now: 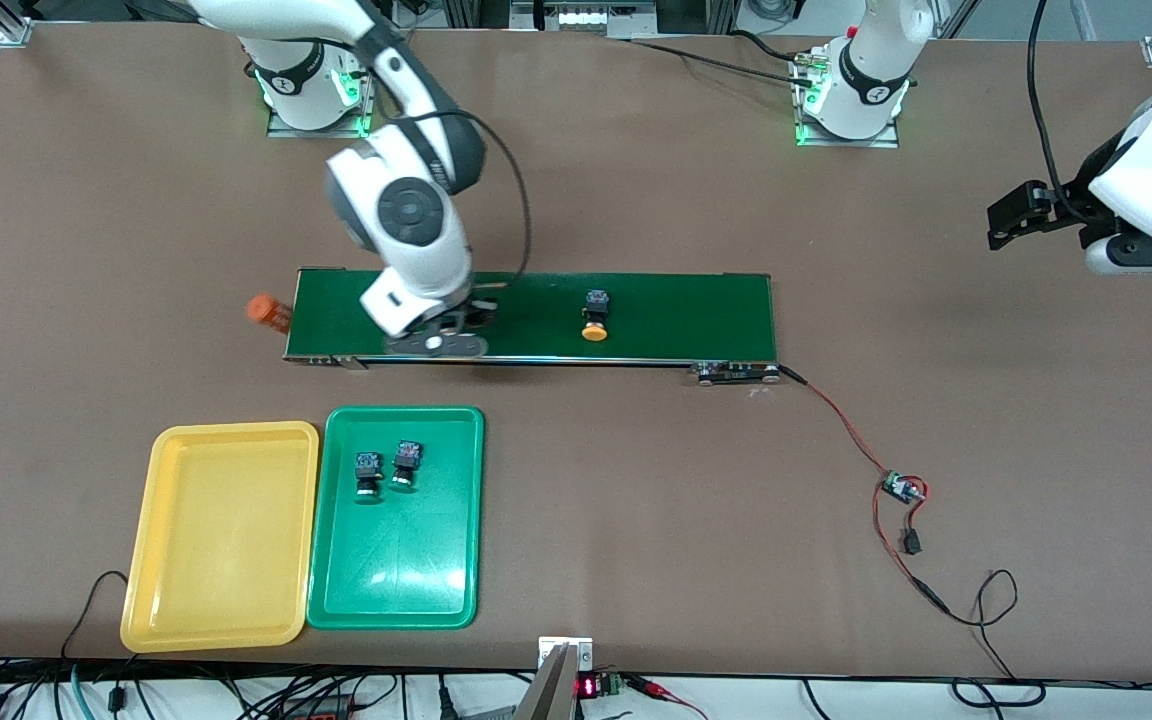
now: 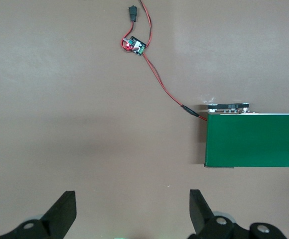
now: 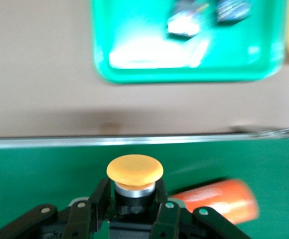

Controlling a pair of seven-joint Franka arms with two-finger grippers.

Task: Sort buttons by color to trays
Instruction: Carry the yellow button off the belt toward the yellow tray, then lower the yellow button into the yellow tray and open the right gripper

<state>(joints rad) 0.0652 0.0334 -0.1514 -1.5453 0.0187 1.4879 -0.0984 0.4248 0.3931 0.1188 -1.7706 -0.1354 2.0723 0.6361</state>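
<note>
My right gripper (image 3: 132, 196) is shut on a yellow-orange button (image 3: 134, 172), its fingers clamping the dark body under the cap. In the front view that gripper (image 1: 461, 325) is low over the belt near the right arm's end. A second yellow-orange button (image 1: 594, 318) lies farther along the belt. Two green buttons (image 1: 367, 475) (image 1: 405, 466) lie in the green tray (image 1: 396, 580). Beside it is the yellow tray (image 1: 221, 540), with nothing in it. My left gripper (image 1: 1011, 215) (image 2: 133, 199) waits open above bare table, off the belt's end on the left arm's side.
The long dark-green conveyor belt (image 1: 676, 310) runs across the table's middle, farther from the front camera than the trays. An orange cylinder (image 1: 268, 311) (image 3: 219, 199) lies at its end. Red and black wires run from the belt to a small circuit board (image 1: 902, 488) (image 2: 134, 46).
</note>
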